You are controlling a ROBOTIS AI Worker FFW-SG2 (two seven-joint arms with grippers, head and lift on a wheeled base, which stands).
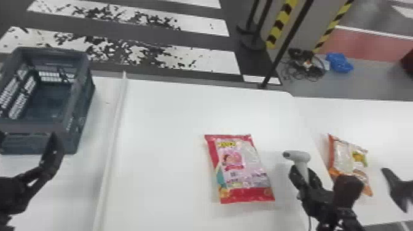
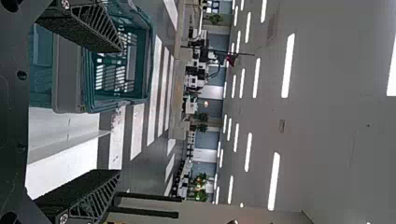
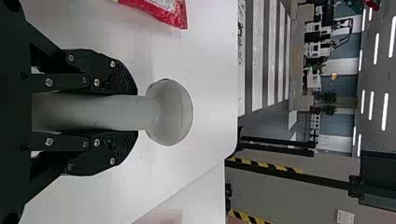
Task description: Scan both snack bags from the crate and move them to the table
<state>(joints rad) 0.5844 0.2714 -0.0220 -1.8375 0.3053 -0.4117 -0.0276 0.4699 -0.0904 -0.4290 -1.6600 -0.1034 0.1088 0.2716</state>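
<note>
Beside the crate [image 1: 72, 123] at the left, my left gripper [image 1: 50, 158] hangs near its front right corner. In the left wrist view this gripper [image 2: 117, 108] has its fingers wide apart, nothing between them, and the crate [image 2: 70, 74] lies beyond. My right gripper [image 1: 304, 176] is shut on the handle of a grey scanner [image 1: 297, 156], its head pointing left. The right wrist view has the gripper [image 3: 128, 112] around the handle of the scanner [image 3: 170, 112]. A red-pink snack bag [image 1: 238, 169] lies flat mid-table; an orange snack bag [image 1: 347, 156] lies farther right, partly behind the right gripper.
The white table [image 1: 166, 116] has a raised strip [image 1: 112, 144] between crate and red bag. A black forked object [image 1: 399, 187] stands at the right edge. Behind are poles, striped barriers, coiled cables [image 1: 307, 66] and a blue item [image 1: 339, 63] on the floor.
</note>
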